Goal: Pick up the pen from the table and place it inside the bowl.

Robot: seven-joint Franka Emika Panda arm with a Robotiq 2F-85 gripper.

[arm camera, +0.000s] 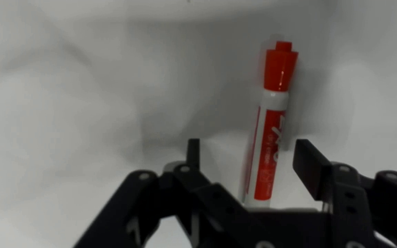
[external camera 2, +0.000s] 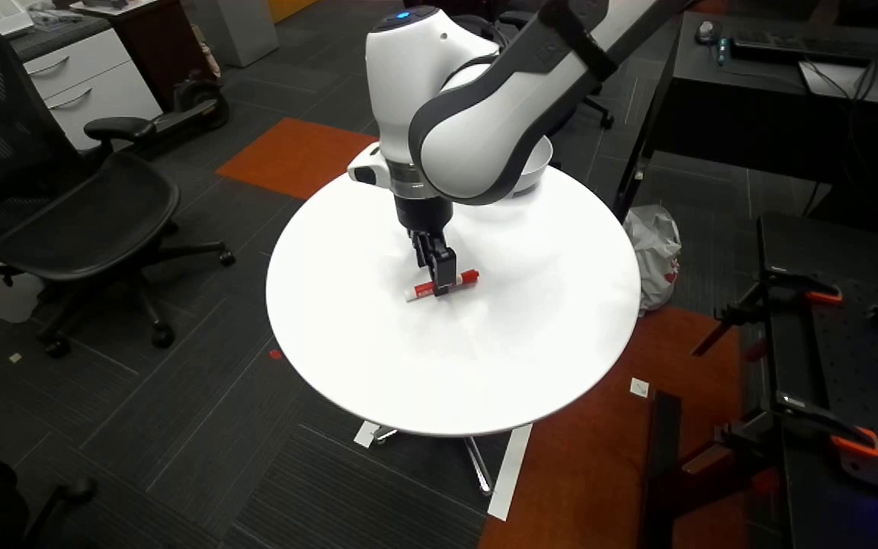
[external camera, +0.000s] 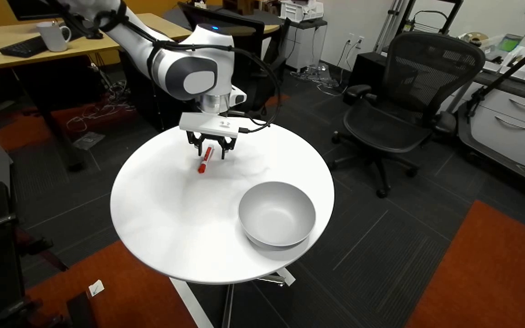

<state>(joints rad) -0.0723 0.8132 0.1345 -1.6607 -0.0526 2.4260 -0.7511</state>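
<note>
Wrist view: gripper (arm camera: 248,152) wide, empty; pen (arm camera: 271,137) lies on the table (arm camera: 64,120) between its jaws, nearer the three-o'clock one, long axis just past twelve. In an exterior view, bowl (external camera: 277,214) at the gripper's half past four.

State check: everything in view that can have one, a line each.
Round white-topped table: standing upright.
Slim red-and-white marker pen: capped, lying on the table.
Black two-finger gripper: open, pen between its fingers, not gripped.
Deep round silvery-grey bowl: upright, empty, on the table.
White handled mug: upright, contents hidden.
White flat-fronted drawers: shut.
Small blue light on the white robot arm: lit.
</note>
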